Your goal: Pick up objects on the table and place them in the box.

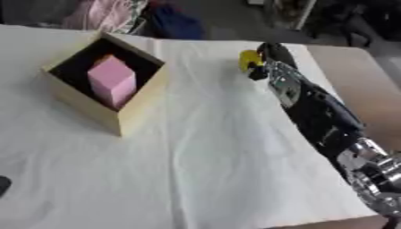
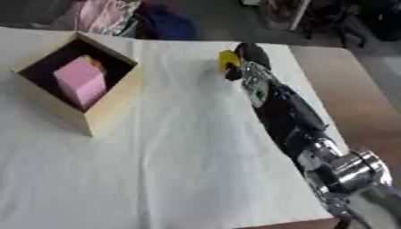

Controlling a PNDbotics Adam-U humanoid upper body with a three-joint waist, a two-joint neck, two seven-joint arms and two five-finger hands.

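Right hand (image 1: 270, 56) stretched to far side of white cloth (image 1: 211, 147), fingers curled round a yellow object (image 1: 249, 59). Well to the left, open wooden box (image 1: 125, 112) on cloth, pink block (image 1: 112, 81) inside, tilted.

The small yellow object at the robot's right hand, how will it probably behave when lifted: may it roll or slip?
The yellow object looks rounded, so it may roll on the white cloth if released. It looks small beside the right hand, so probably light. Its material cannot be made out, so slipperiness is uncertain; the hand hides part of it.
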